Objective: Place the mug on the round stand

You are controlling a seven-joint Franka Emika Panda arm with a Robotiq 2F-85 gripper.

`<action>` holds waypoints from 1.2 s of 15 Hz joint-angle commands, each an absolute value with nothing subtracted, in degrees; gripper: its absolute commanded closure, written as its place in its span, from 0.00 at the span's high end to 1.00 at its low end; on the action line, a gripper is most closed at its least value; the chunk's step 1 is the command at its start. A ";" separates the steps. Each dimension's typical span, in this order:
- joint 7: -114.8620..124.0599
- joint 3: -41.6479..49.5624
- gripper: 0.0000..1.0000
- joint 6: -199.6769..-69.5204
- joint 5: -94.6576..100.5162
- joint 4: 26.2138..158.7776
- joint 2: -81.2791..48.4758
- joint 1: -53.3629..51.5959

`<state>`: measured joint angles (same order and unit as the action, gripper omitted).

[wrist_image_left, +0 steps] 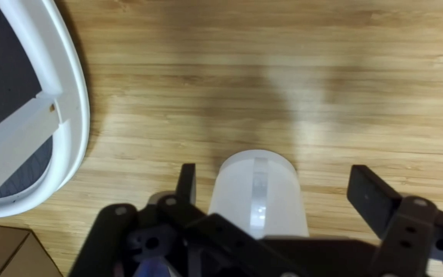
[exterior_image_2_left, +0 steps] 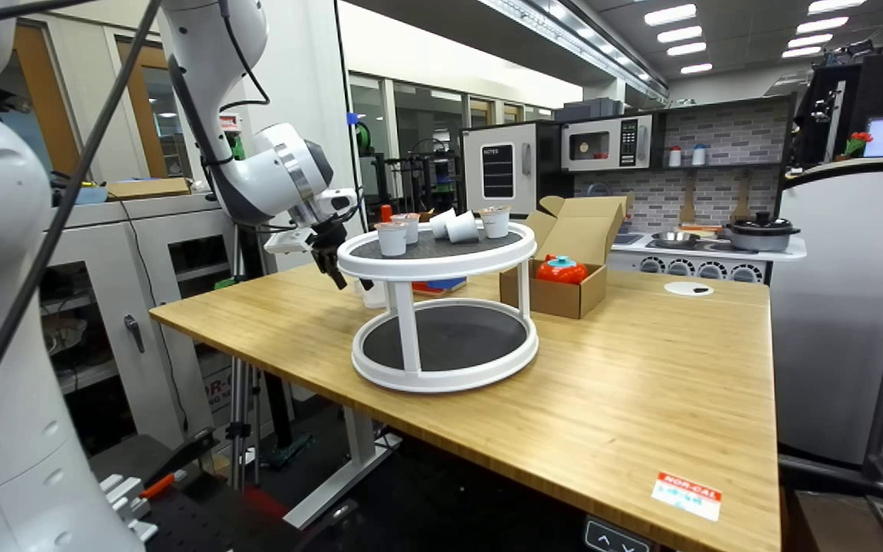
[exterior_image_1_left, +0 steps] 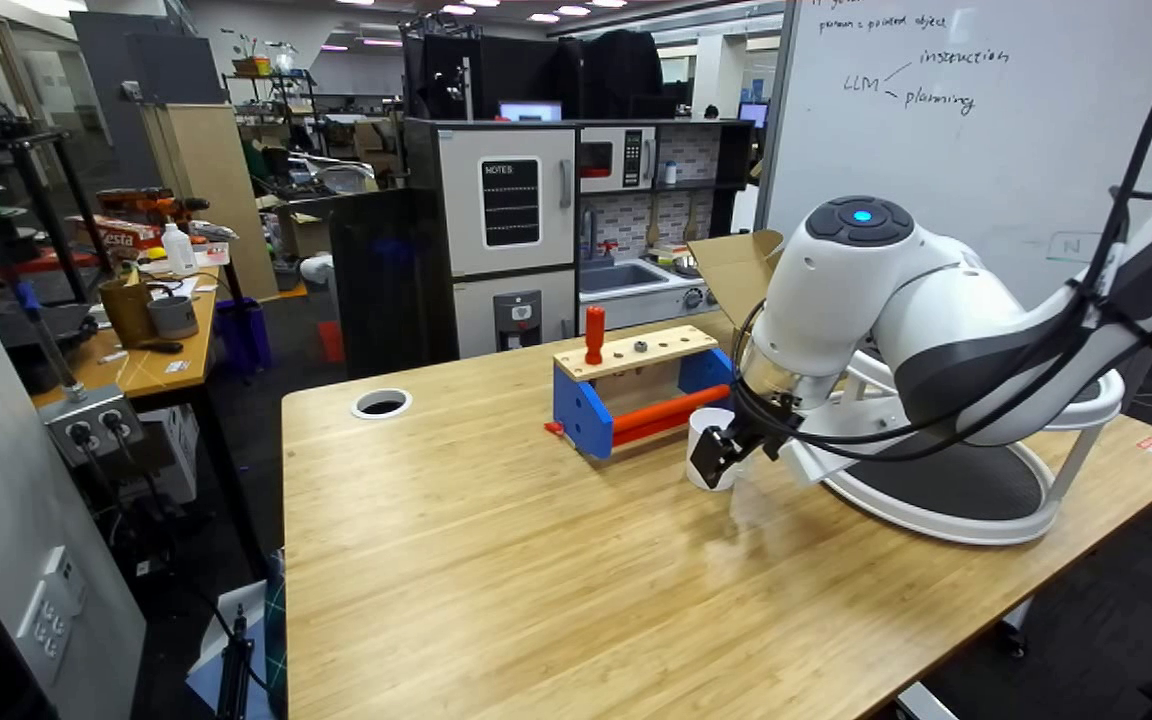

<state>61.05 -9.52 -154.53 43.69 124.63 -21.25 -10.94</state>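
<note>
The gripper is spread wide: in the wrist view you see one finger on each side of the mug, with a gap at both. The linkage covers the mug's near part. In an exterior view, locate the mug on the table, left of the stand and just nearer than the rack's right end; you cannot tell whether it touches the rack, nor make out its handle. In an exterior view, only a small part of the mug shows below the stand's upper rim. The wrist view cuts the stand off at left.
</note>
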 commanded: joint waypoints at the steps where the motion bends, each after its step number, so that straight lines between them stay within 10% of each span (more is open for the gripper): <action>1: 61.81 -9.12 1.00 -154.39 44.13 124.70 -21.07 -11.13; 15: 61.41 -9.44 0.08 -155.12 43.63 124.87 -21.21 -10.85; 18: 61.37 -9.48 0.00 -155.07 43.60 124.91 -21.22 -10.88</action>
<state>61.17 -9.45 -154.56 43.69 124.72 -21.28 -10.96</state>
